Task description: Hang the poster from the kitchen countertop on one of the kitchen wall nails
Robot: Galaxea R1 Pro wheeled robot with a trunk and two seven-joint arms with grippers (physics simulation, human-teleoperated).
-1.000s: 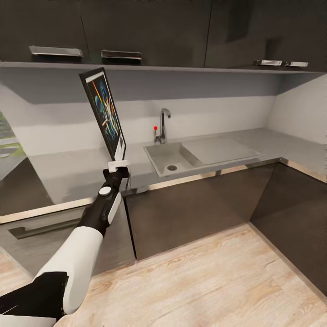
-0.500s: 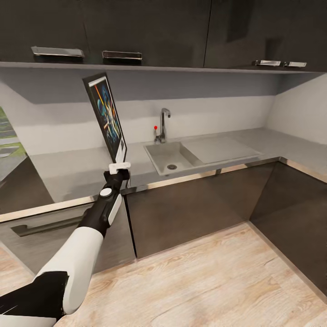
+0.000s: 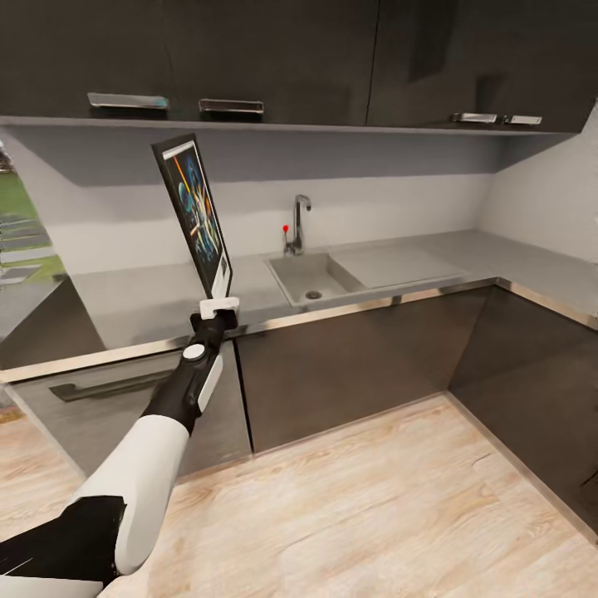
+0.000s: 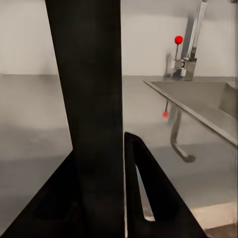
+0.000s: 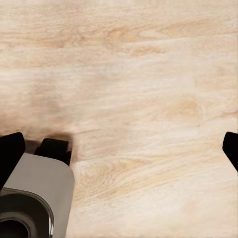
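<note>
My left gripper [image 3: 219,308] is closed tight on the bottom edge of the poster [image 3: 194,212], and the poster stands almost upright above the fingers, leaning a little back toward the upper cabinets [image 3: 274,58]. Its colourful side faces to the sink [image 3: 311,280]. In my left wrist view the poster [image 4: 91,99] is a wide dark band that rises from between the fingers [image 4: 148,193], and they press on it from both sides, so the jaws are nearly shut with only the thin frame between them.

Beyond the fingers and lower than the poster lies the kitchen countertop [image 3: 133,303], grey and glossy. The poster is lifted off it and touches only the gripper. The faucet [image 3: 298,220] with a small red knob stands past the fingers, to the sink side, and I see it [image 4: 191,42] also in the left wrist view, close by the sink rim [image 4: 198,111].

For my right gripper [image 5: 119,148], I see the two dark fingertips [image 5: 11,148] at the far edges of its wrist view, so they are spread wide and hold nothing. Between them is only the light wooden floor [image 5: 139,74]. A grey part of the robot [image 5: 34,198] is near one fingertip.

I cannot make out any nail on the grey wall [image 3: 382,195] from here.
</note>
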